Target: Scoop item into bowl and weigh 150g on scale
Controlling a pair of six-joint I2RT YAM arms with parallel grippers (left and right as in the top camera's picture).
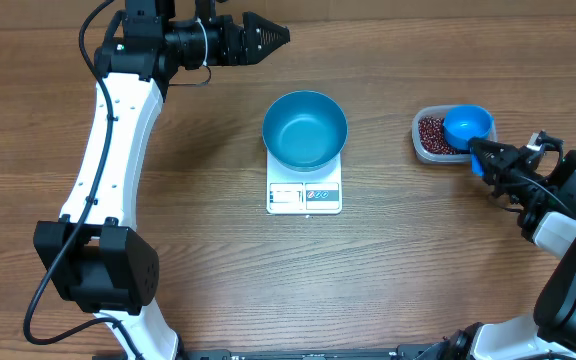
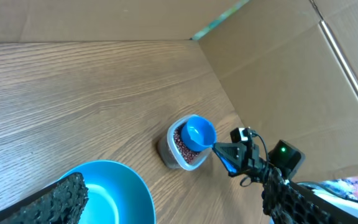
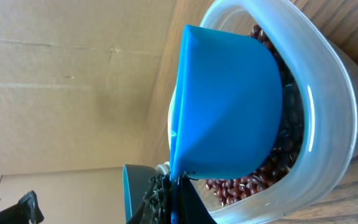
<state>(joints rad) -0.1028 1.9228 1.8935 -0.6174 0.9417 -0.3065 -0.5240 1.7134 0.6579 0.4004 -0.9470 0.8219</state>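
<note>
Wood table [image 1: 208,260]: right pincer [image 1: 479,151] clamped on scoop [image 1: 467,126] handle to dig beans [image 1: 430,132] from tub [image 1: 417,141]; left pincer [image 1: 273,37] apart, parked clear.

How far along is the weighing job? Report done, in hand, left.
Done: the empty bowl sits on the scale. In hand: the right gripper is shut on the scoop, whose cup rests in the tub on the beans. Left: scooping beans into the bowl until the weight is reached.
</note>
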